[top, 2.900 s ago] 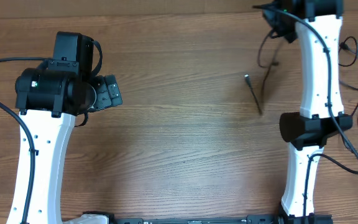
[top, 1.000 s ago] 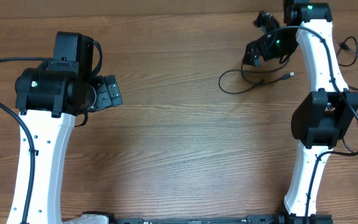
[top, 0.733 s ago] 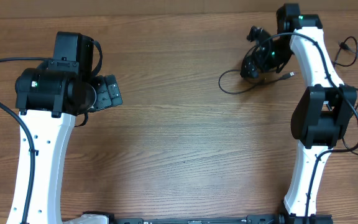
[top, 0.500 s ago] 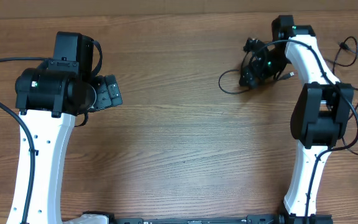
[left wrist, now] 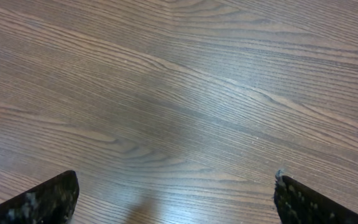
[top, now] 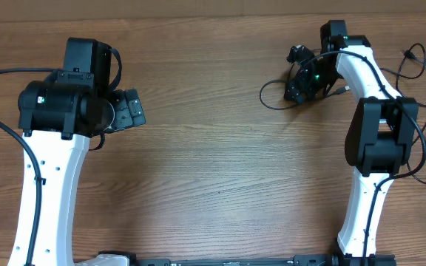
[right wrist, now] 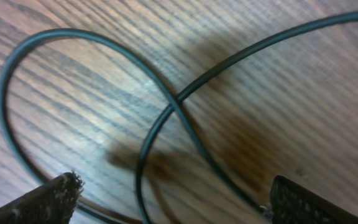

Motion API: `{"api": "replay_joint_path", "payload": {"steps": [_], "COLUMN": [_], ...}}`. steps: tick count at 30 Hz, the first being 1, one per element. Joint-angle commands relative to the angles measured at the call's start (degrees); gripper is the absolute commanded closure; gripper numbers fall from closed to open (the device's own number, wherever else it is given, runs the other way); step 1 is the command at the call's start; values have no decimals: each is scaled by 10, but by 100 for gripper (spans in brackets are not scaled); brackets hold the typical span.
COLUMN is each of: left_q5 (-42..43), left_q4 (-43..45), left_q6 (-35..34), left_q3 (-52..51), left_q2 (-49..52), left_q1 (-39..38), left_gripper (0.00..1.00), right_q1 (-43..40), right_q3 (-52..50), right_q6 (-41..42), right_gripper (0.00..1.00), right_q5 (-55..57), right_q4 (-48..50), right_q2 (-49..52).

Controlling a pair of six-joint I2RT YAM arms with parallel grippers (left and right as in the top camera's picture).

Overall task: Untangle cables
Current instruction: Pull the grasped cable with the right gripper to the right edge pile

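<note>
Right fingers [right wrist: 45,200] are spread wide right over the cable [right wrist: 178,104], its crossed loop lying between them on the counter [right wrist: 303,93]. Grab step, probably; next they drop and pinch one strand.

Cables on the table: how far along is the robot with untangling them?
Done: one cable lies apart from the strands at the right edge. In hand: nothing held; the open right gripper hangs over its crossed loop. Left: that crossing, the other strands; left gripper idles, open.
</note>
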Motion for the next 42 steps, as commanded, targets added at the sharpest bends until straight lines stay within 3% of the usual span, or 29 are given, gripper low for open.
{"api": "replay_joint_path", "payload": {"steps": [1,4,17,19,20,21,24,26,27,28,36,42], "left_q5": [0,0,0,0,0,0,0,0,0,0,0,0], "left_q4": [1,1,1,1,1,1,1,1,1,1,1,1], "left_q6": [5,5,5,5,5,5,5,5,5,5,5,5], "left_q3": [6,6,6,6,6,6,6,6,6,6,6,6], "left_q2": [-4,-4,-4,-4,-4,-4,-4,-4,-4,-4,-4,-4], "left_q1": [2,2,2,2,2,2,2,2,2,2,2,2], "left_gripper": [0,0,0,0,0,0,0,0,0,0,0,0], "right_q1": [4,4,4,4,4,4,4,4,4,4,-16,-78], "right_q3": [-4,-4,-38,-51,-59,-65,-69,-68,-68,-68,-66,-62], "right_q6": [-25,-25,-49,-57,-57,-57,-56,-56,-53,-46,169,314], "right_gripper": [7,14,14,18,24,38,52,67,86,96,96,96], "right_q5": [10,10,8,8,10,10,10,23,38,54,227,246], "right_q4": [14,24,-14,-15,-13,-13,-14,-10,-8,-3,59,48], "right_q2": [-13,-13,-13,-13,-13,-13,-13,-13,-13,-13,-13,-13]}}
